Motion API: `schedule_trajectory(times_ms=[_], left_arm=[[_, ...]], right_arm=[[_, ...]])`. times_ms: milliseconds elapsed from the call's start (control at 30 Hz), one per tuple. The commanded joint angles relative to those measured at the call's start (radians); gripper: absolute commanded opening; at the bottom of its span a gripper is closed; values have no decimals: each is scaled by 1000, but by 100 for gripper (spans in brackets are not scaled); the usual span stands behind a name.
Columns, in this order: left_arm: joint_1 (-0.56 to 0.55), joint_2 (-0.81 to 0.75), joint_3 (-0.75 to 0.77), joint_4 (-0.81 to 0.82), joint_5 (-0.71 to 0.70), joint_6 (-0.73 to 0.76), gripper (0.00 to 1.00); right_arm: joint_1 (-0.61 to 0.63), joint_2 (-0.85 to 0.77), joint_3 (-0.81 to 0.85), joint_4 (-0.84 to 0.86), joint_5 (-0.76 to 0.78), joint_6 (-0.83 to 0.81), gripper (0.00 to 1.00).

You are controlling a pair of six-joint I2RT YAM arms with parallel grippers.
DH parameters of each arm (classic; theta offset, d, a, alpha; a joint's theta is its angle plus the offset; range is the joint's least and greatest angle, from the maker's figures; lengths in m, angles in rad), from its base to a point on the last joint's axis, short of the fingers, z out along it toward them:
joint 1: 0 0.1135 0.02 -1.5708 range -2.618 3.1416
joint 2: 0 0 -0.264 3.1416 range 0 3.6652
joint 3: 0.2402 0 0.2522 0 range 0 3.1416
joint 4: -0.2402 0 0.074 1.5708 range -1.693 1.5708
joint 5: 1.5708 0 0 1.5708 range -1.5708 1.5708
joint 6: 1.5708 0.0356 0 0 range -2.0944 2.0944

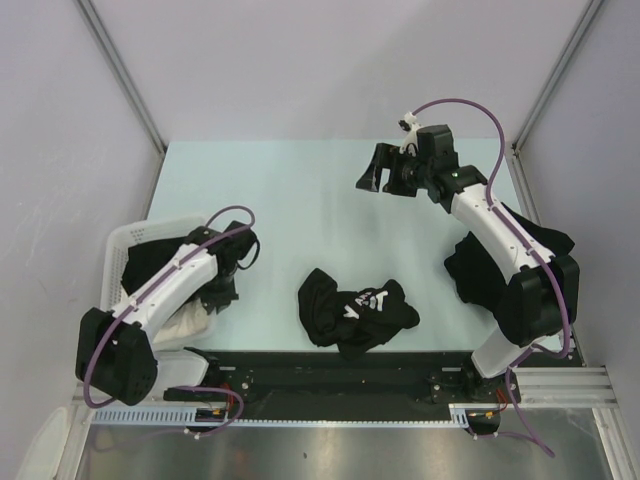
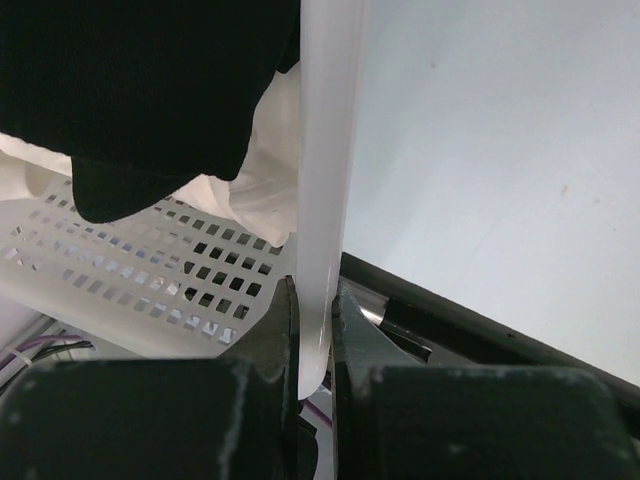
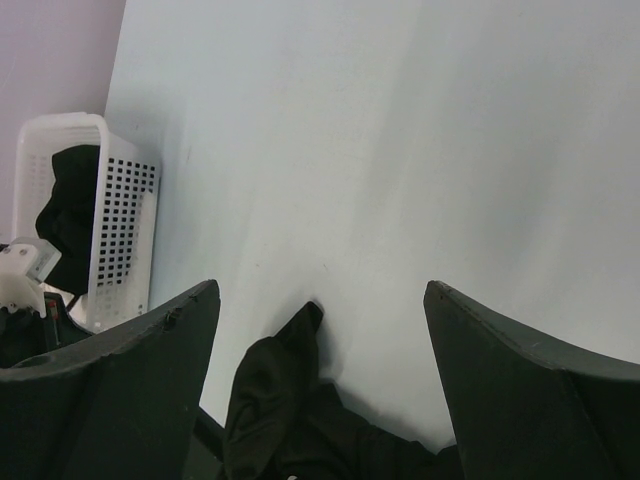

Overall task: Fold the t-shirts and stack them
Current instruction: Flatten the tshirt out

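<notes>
A crumpled black t-shirt (image 1: 355,312) with white lettering lies on the table's near middle; its dark edge shows low in the right wrist view (image 3: 290,410). More black t-shirts lie in a heap (image 1: 495,265) at the right under the right arm, and another (image 2: 130,90) sits in the white lattice basket (image 1: 135,240). My left gripper (image 1: 215,292) is shut on the basket's right wall (image 2: 325,200), one finger on each side of it. My right gripper (image 1: 376,176) is open and empty, held above the far table, well away from the middle shirt.
A white cloth (image 2: 262,195) lies in the basket under the black shirt. The basket also shows at the left of the right wrist view (image 3: 115,230). A black rail (image 1: 340,375) runs along the near table edge. Metal frame posts (image 1: 125,75) stand at the back corners.
</notes>
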Motion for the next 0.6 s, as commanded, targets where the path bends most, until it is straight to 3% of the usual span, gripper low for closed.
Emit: schedule_trajectory(times_ms=[0,400,467,533,567], left_arm=[[63,-33,5,-58,-44,4,7],[104,-12,4,6,-3,15,13],[104,-6,17,14,-15,18,20],[104,-3,27,26,-26,20,41],[104,-3,30,31,-32,18,46]], right_arm=[[-8,-5,-2,23,-12,5,89],[-12,4,-2,23,-16,2,89],[-12,5,-2,20,-16,3,89],[-12,7,-4,19,-16,3,89],[-12,7,-4,20,-14,-1,89]])
